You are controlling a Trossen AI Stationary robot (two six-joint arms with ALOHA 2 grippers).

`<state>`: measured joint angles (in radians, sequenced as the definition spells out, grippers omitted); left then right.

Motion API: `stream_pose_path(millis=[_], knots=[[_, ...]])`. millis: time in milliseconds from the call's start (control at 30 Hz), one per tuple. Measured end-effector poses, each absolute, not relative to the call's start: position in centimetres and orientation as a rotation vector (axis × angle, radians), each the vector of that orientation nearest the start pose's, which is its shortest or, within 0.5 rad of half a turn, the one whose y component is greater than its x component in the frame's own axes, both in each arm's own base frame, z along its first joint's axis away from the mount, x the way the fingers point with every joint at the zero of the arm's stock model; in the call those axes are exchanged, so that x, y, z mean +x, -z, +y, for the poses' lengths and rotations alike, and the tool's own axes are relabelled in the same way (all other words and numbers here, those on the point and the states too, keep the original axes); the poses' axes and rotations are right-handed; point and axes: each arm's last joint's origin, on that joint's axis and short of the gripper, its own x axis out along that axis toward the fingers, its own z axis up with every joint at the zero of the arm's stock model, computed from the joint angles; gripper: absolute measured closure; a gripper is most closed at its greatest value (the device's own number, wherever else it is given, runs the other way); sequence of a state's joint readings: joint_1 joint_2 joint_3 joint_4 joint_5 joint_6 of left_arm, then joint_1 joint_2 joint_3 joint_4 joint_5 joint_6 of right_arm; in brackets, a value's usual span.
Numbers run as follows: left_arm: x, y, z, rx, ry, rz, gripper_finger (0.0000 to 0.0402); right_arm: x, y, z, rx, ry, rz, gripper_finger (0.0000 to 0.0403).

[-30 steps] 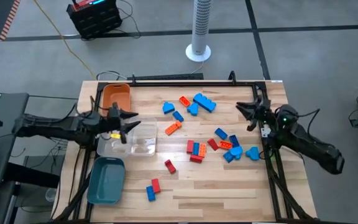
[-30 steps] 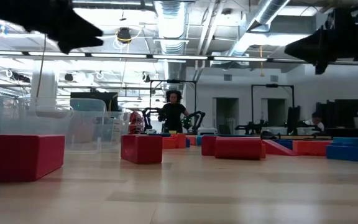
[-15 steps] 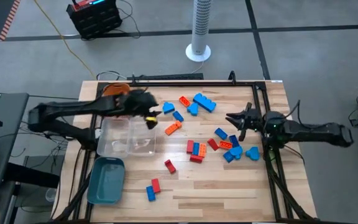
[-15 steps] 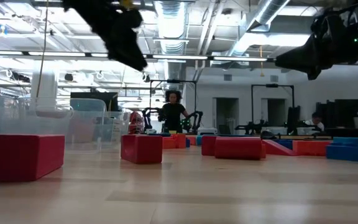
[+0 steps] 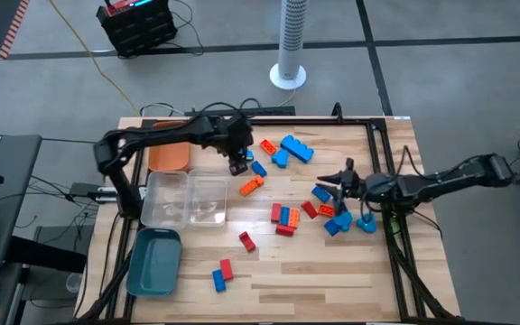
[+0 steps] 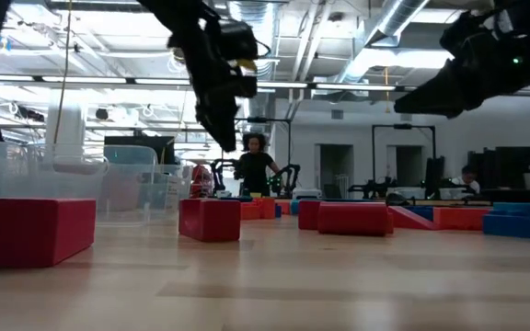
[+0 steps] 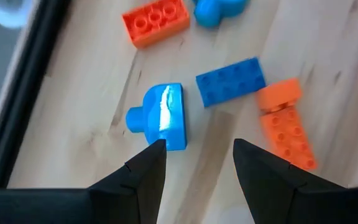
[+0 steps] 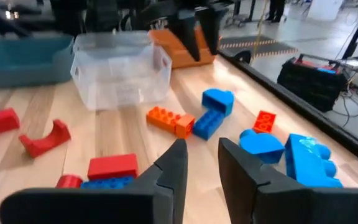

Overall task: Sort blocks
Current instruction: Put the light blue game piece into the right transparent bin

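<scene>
Left end effector (image 5: 238, 165) hangs above the far-left part of the table (image 5: 332, 271), fingers apart, nothing between them. Left wrist view: the two dark fingertips (image 7: 151, 163) straddle bare wood just short of a light blue block with a rounded knob (image 7: 160, 118); one fingertip sits right at that block's edge, contact not certain. Just beside it lie a dark blue studded block (image 7: 230, 81) and an orange studded block (image 7: 284, 124), the two meeting end to end. A second orange block (image 7: 155, 20) lies farther off.

Right end effector (image 5: 339, 185) hovers over the right-hand cluster of blocks, fingers parted by a narrow gap, holding nothing. Right wrist view: beyond its fingers (image 8: 176, 165) lie a red block (image 8: 112, 167), a red arched piece (image 8: 44, 138) and a light blue heart-shaped block (image 8: 260, 144).

Blocks lie scattered on the table: a blue and orange group at the far middle (image 5: 287, 149), a red, orange and blue group at centre (image 5: 284, 218), blue ones at the right (image 5: 346, 221), and a red and blue pair near the front (image 5: 221, 273).

Along the left edge sit three trays: orange (image 5: 168, 155) at the far end, clear (image 5: 188, 199) in the middle, teal (image 5: 154, 262) nearest. No block shows in the clear tray or the teal tray.
</scene>
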<state>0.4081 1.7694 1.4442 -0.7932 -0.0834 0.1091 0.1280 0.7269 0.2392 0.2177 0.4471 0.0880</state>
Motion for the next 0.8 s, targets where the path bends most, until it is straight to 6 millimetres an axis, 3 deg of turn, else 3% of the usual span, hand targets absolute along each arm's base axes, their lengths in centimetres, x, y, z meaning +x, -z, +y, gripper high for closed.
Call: stream_pose_path(millis=[400,800], knots=[[37.1,-21.4,16.8,0.032,-0.453,1.33,0.0136,20.4,-18.8,1.3,-0.061,0.33,0.401,0.0158],[36.4,-19.1,20.2,-0.039,-0.425,1.353,0.0097,20.7,-18.7,1.5,-0.077,0.316,0.397,0.0147]])
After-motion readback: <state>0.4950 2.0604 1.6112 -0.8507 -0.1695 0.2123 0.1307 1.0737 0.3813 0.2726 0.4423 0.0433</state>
